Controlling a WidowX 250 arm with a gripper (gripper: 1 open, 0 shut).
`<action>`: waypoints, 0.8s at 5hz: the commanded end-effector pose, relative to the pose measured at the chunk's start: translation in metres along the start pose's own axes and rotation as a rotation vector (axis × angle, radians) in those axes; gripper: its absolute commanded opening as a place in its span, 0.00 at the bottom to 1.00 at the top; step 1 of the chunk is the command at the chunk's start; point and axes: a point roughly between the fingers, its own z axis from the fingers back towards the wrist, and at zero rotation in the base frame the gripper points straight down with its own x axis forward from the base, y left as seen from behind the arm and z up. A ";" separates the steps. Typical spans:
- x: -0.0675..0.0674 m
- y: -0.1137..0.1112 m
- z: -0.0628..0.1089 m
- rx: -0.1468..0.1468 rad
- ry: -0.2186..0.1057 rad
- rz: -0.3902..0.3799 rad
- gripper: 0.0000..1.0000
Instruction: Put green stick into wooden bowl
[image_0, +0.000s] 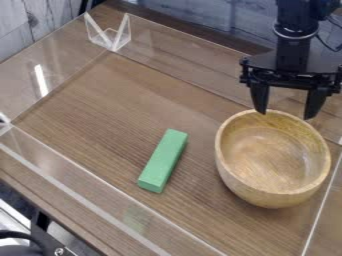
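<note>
With jaws spread wide & holding nothing, gripper (287, 98) hangs pointing down over far rim of wooden bowl (274, 157). Green stick (163, 160) lies flat on table (94, 110), left of bowl, apart from it; long axis near-left to far-right.

Arm upright at right rear, gripper (287, 97) pointing down (fingers (259, 96) spread wide, nothing between).
</note>
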 end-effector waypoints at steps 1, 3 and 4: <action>0.004 -0.006 0.010 -0.027 -0.051 -0.003 1.00; -0.010 0.005 0.031 -0.052 -0.066 -0.042 1.00; -0.010 0.002 0.035 -0.060 -0.085 -0.054 1.00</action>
